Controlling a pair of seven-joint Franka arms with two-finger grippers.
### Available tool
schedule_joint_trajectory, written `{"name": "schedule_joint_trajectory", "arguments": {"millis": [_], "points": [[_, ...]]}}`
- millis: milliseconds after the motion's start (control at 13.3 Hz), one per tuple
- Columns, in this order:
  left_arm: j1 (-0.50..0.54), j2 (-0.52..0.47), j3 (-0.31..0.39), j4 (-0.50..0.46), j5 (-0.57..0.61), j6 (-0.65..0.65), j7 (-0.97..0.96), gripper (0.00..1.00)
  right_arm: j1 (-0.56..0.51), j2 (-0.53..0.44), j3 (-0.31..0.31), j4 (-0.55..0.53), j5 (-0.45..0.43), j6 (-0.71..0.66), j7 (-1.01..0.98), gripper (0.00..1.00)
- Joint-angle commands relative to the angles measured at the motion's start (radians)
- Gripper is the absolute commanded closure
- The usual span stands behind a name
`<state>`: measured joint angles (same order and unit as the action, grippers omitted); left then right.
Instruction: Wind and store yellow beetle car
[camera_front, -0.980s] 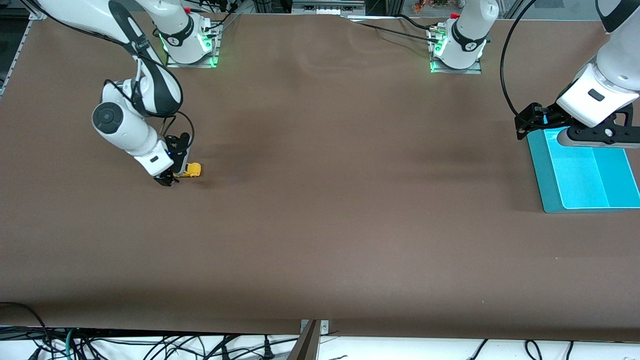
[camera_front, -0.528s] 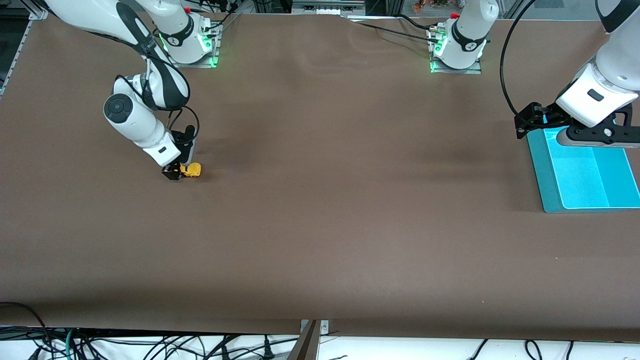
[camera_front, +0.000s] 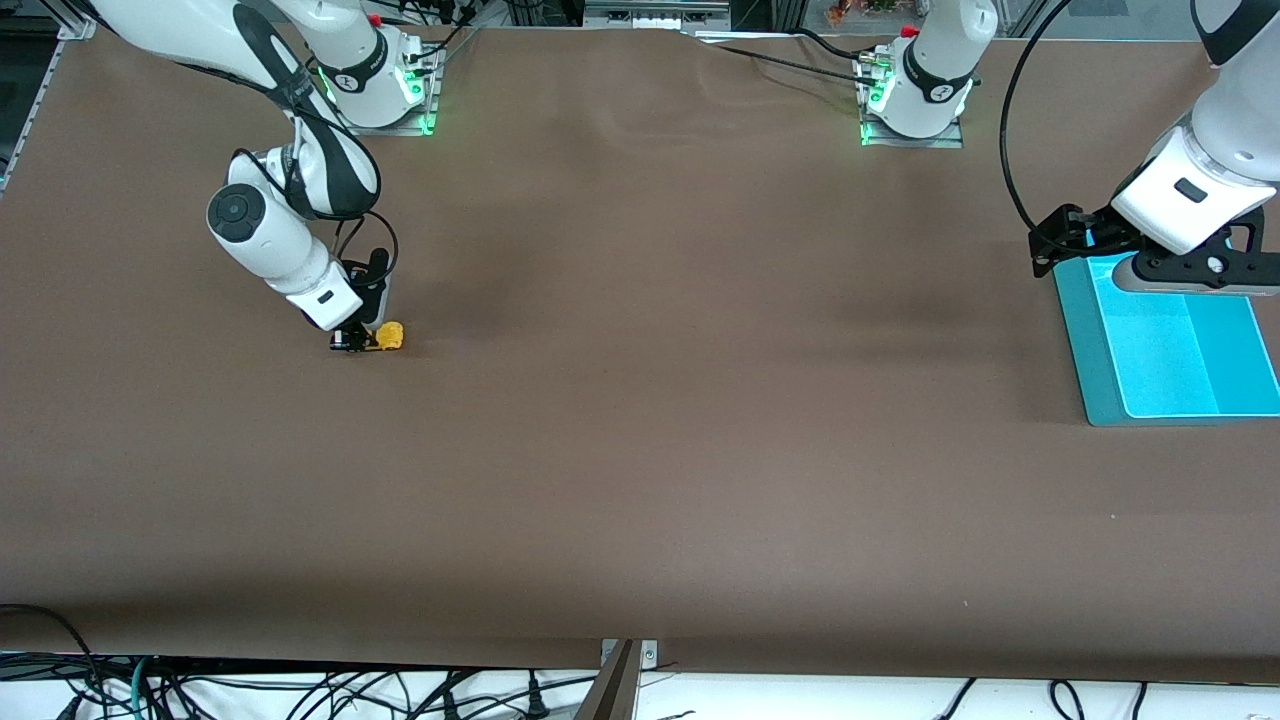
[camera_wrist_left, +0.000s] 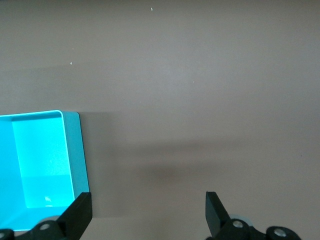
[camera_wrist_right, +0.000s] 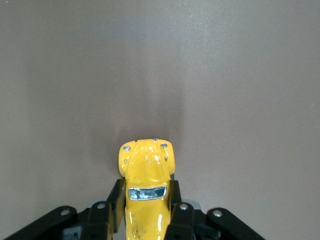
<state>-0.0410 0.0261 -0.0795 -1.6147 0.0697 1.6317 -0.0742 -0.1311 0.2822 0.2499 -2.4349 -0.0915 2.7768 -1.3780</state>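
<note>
The yellow beetle car (camera_front: 386, 338) sits on the brown table toward the right arm's end. My right gripper (camera_front: 356, 341) is low at the table and shut on the car's sides. In the right wrist view the car (camera_wrist_right: 146, 185) lies between the two black fingers (camera_wrist_right: 111, 202), its rounded nose pointing away from the gripper. My left gripper (camera_front: 1058, 243) hangs open and empty over the rim of the teal tray (camera_front: 1090, 345). In the left wrist view its two black fingertips (camera_wrist_left: 77, 215) stand wide apart, with the tray (camera_wrist_left: 75, 145) beside one of them.
The teal tray holds nothing that I can see and lies at the left arm's end of the table. The two arm bases (camera_front: 375, 75) stand along the table edge farthest from the front camera. Cables hang past the nearest edge.
My right arm has swung in and down, and the gripper has turned to stand over the car and closed on it. The car has shifted only slightly. The left arm has not moved.
</note>
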Motion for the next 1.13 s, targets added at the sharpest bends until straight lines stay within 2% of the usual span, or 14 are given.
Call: {"name": "schedule_joint_trajectory", "arguments": {"millis": [0, 75, 226, 452, 754, 1056], "points": [[-0.002, 0.015, 0.003, 0.033, -0.016, -0.023, 0.019, 0.00, -0.009, 0.008, 0.005, -0.013, -0.008, 0.026, -0.023, 0.94], [-0.003, 0.015, 0.003, 0.033, -0.016, -0.023, 0.019, 0.00, -0.007, 0.003, 0.008, -0.009, -0.010, 0.021, -0.013, 0.96], [-0.002, 0.015, 0.003, 0.033, -0.016, -0.024, 0.021, 0.00, -0.007, 0.000, 0.055, 0.016, -0.004, 0.009, 0.020, 0.96], [-0.002, 0.015, 0.001, 0.033, -0.016, -0.023, 0.019, 0.00, -0.004, 0.015, 0.080, 0.040, -0.005, -0.013, 0.066, 0.96], [-0.002, 0.015, 0.001, 0.033, -0.013, -0.023, 0.019, 0.00, -0.007, 0.098, 0.078, 0.051, -0.010, 0.048, 0.054, 0.95], [-0.003, 0.015, 0.000, 0.033, -0.011, -0.023, 0.019, 0.00, -0.016, 0.101, 0.055, 0.045, -0.011, 0.066, -0.045, 0.95]]}}
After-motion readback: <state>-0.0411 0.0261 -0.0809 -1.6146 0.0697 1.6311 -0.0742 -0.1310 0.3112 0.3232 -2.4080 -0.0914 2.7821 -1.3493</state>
